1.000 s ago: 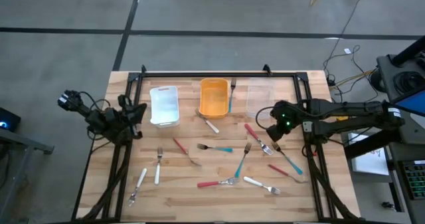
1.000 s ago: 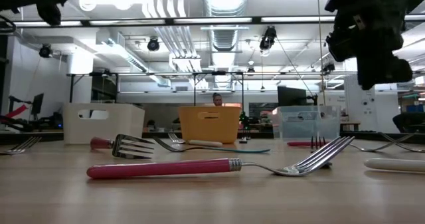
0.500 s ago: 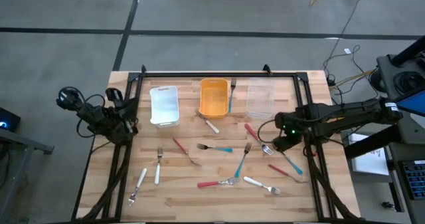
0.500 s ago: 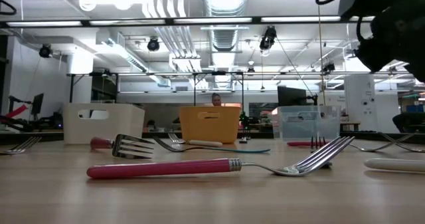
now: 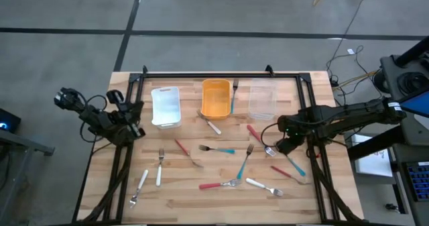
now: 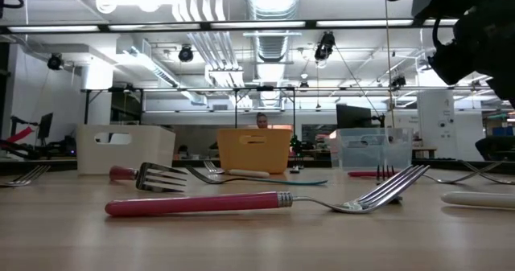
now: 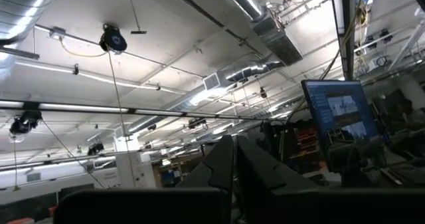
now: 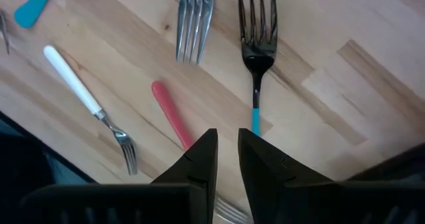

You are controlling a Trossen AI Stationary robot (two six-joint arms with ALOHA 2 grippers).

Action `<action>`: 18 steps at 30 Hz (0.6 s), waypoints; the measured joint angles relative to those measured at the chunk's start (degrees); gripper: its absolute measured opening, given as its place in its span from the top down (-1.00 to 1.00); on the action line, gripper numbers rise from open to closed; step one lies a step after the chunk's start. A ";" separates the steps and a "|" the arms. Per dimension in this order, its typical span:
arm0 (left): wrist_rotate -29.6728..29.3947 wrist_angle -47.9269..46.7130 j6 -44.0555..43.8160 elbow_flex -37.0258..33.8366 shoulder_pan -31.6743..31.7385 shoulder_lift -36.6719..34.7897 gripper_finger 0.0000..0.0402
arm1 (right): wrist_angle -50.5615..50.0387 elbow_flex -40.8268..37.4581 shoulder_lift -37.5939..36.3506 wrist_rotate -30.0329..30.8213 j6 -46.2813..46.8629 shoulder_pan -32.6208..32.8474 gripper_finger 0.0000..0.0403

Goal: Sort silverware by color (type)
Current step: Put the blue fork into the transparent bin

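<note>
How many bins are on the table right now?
3, in a row along the table's far side: a white bin on the left, an orange bin in the middle, and a clear bin on the right. None appears hidden.

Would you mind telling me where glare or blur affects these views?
Low view: ceiling lights flare white; the near red-handled fork is sharp, the orange bin behind softer. Right wrist view: the right gripper is a dark silhouette. Left wrist view: bright ceiling strips.
</note>
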 joint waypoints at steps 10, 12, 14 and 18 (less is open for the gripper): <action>-5.41 -0.13 -0.57 -0.05 0.00 2.40 1.00 | 0.75 0.00 0.02 2.00 -3.37 0.00 0.74; -5.59 -0.13 -0.81 -0.07 0.00 2.85 1.00 | 1.34 0.00 0.02 2.82 -3.38 0.00 0.74; -5.57 -0.14 -1.34 -0.07 0.00 3.28 1.00 | 1.36 0.00 0.02 2.93 -3.38 0.00 0.74; -5.58 -0.15 -1.97 -0.07 -0.01 4.11 1.00 | 1.40 0.00 0.02 2.93 -3.36 0.00 0.74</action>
